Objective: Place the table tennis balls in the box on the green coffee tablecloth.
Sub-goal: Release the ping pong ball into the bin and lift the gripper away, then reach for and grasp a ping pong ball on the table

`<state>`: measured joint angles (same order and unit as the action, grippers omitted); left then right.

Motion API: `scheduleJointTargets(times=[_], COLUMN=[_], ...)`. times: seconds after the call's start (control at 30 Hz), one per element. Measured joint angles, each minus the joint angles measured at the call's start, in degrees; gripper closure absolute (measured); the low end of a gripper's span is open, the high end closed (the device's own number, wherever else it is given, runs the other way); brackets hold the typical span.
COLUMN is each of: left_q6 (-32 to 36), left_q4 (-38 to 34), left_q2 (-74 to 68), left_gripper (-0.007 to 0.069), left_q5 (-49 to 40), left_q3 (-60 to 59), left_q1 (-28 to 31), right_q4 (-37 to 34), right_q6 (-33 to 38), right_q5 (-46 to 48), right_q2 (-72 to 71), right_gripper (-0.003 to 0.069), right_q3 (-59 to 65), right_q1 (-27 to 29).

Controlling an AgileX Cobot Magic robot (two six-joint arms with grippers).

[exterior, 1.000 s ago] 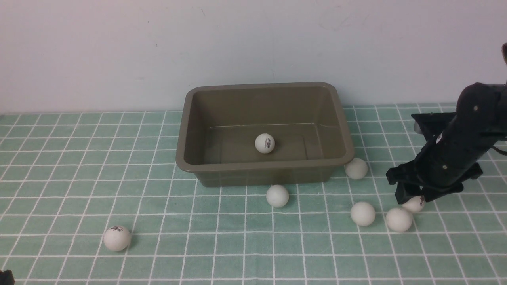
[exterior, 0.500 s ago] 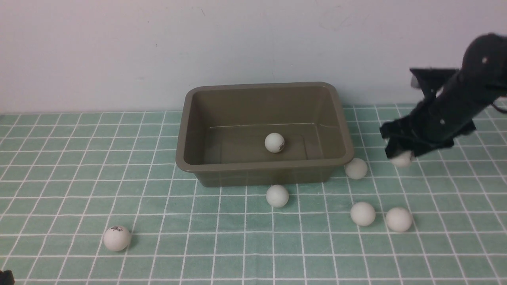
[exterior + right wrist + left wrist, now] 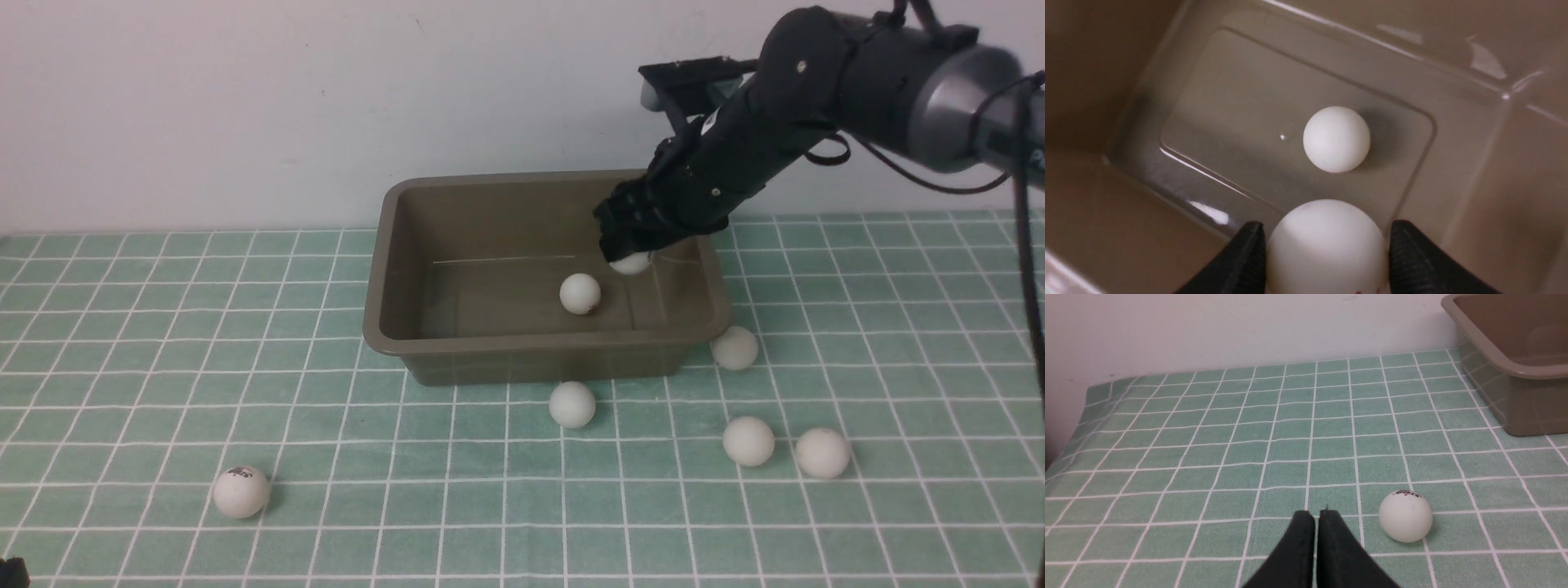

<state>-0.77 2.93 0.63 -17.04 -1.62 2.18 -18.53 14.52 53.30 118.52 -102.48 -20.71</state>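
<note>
- Olive box stands on the green cloth. The right gripper hangs over its right part and grasps a held ball. A loose ball lies inside, and five balls lie outside.
- Left wrist: the left gripper is clenched and empty, with a printed ball just beside it.
- Right wrist: the fingers squeeze the held ball above the box floor.

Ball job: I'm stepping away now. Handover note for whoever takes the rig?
Right gripper: closed on a ball, over the right end of the box, not yet released.
Left gripper: shut, empty, low over the cloth beside the logo ball.
Done: one ball lies in the box.
Left: release it, then fetch five off the cloth: logo ball front left, one before the box, one by its right corner, two front right.
</note>
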Motion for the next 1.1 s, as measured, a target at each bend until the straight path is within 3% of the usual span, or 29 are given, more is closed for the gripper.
scheduleJointTargets(times=[0.17, 0.4, 0.5, 0.63, 0.73, 0.9, 1.1], left_q6=[0.0, 0.0, 0.0, 0.0, 0.0, 0.0, 0.0], left_q4=[0.0, 0.0, 0.0, 0.0, 0.0, 0.0, 0.0], left_q2=[0.0, 0.0, 0.0, 0.0, 0.0, 0.0, 0.0], left_gripper=[0.0629, 0.0629, 0.0629, 0.0629, 0.0629, 0.0629, 0.0629], left_q5=[0.0, 0.0, 0.0, 0.0, 0.0, 0.0, 0.0], left_q3=[0.0, 0.0, 0.0, 0.0, 0.0, 0.0, 0.0], left_q1=[0.0, 0.0, 0.0, 0.0, 0.0, 0.0, 0.0], right_q4=[-0.8, -1.0, -0.4, 3.6, 7.7, 14.1, 15.2], right_q6=[0.0, 0.1, 0.1, 0.1, -1.6, -6.5, -7.1], right_q5=[0.9, 2.2, 7.7, 16.3, 17.2, 18.1, 18.5], right_q2=[4.2, 5.8, 5.4, 4.5, 2.5, -8.9, -26.2], right_gripper=[0.0303, 0.0223, 0.0211, 0.0211, 0.0211, 0.0211, 0.0211], right_q3=[-2.4, -3.2, -7.9, -17.1, -20.0, -13.7, 4.1], right_q1=[-0.1, -0.1, -0.1, 0.2, 1.1, 4.9, 8.3])
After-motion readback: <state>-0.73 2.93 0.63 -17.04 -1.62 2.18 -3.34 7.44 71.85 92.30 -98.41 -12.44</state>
